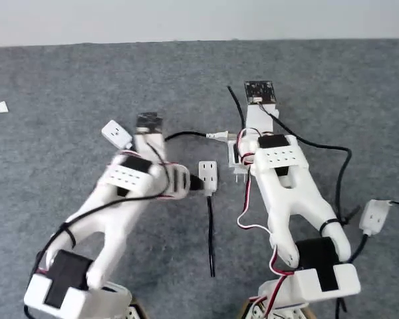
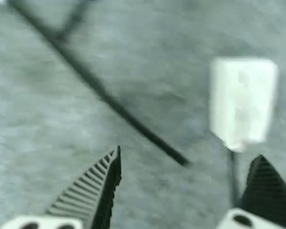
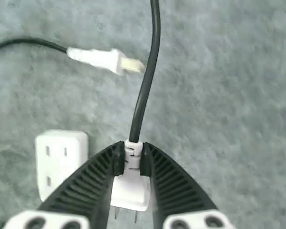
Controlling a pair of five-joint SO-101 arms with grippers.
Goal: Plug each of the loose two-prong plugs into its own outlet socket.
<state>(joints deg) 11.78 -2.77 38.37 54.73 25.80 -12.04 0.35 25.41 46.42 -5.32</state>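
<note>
White two-prong plug (image 3: 128, 191) is sitting clamped between the right jaws, which are pinching its body from both sides low over the grey counter (image 1: 66, 73). Its black cord (image 3: 150, 71) is running straight out past the jaw tips. Its long axis is therefore lying in line with the jaws, with the prongs (image 3: 136, 217) pointing back toward the wrist. White outlet socket (image 3: 62, 164) is lying just beside those jaws, off to one side of the plug, slots facing upward. The right arm looks the nearer one, and the plug probably needs turning before the prongs face the slots. Second loose plug (image 3: 102, 59) is lying farther out. Left jaws are standing wide apart, holding nothing, near a white block (image 2: 243, 102).
</note>
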